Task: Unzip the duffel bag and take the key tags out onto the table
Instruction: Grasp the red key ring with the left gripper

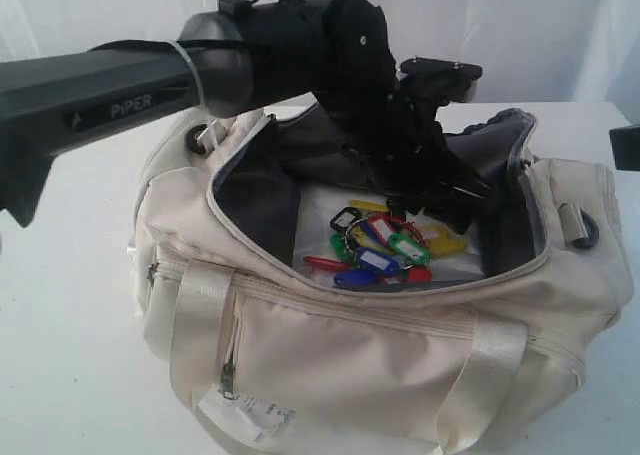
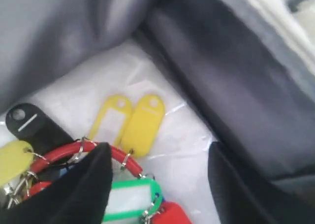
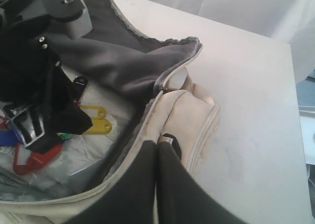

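In the exterior view, the large cream-white fabric duffel bag point(image 1: 400, 365) lay unzipped on the plain white bench point(image 1: 60, 355). The bunch of coloured plastic key tags point(image 1: 378, 250) sat inside it, under my left pincer point(image 1: 440, 200). The left wrist view showed its dark fingers point(image 2: 93, 184) spread wide, holding nothing. In the right wrist view, the right pincer point(image 3: 157, 147) was closed at the bag's end.

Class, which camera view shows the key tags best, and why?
Exterior view: nearly the whole bunch of key tags shows inside the open duffel bag. The left wrist view crops to a few, close up; the right wrist view glimpses fewer, partly hidden.
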`<state>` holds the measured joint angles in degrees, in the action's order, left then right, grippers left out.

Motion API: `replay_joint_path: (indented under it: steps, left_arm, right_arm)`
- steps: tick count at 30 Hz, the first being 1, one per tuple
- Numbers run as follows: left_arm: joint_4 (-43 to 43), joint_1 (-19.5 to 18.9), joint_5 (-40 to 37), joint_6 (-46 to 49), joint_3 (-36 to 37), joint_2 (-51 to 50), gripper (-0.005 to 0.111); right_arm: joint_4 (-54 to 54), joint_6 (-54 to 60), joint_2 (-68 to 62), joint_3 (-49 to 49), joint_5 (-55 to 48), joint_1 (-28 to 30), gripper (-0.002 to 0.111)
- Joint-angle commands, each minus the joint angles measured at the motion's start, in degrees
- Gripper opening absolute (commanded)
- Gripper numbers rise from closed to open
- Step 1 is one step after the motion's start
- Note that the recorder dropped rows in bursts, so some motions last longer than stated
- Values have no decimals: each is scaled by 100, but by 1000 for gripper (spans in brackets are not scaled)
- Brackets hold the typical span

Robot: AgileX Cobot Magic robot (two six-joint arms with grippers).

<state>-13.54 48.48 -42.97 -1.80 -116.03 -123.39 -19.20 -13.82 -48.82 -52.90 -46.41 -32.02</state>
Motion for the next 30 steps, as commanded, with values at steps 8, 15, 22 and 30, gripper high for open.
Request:
replay_joint_path:
  steps: [8,15,22,30]
  left_arm:
    - [510,-43,-155,-1036,-74,-407,63]
    - [190,-46,-39,-1239,-74,-703,63]
    - [-147,-46,-256,-1066,-74,-838,61]
    - [97,-180,-1864,-363,-365,-668,58]
  right_arm:
    - [5,-14,14,12,81,3,0]
    - [5,-14,14,12,80,3,0]
    - [5,-14,14,12,80,3,0]
    - [30,-14,14,12,81,3,0]
